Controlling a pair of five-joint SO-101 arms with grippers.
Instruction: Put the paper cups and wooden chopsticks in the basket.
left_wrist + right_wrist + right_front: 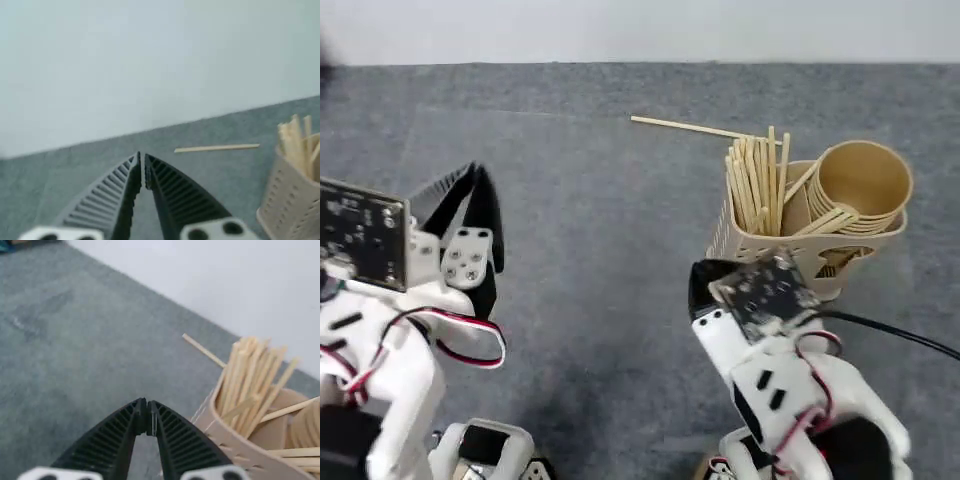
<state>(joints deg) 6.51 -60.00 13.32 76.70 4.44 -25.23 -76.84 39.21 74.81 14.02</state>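
Basket [775, 245] holds cups [865, 180], chopsticks [755, 185]; stray chopstick [690, 127] on counter [600, 250] just beside, task unfinished. Left gripper [141, 162], right gripper [148, 415]: fingers clenched, empty.

grey carpeted table surface [600, 260], plain pale wall [640, 30] behind

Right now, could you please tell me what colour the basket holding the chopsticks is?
The basket is cream, a pale beige; the high view shows it best.
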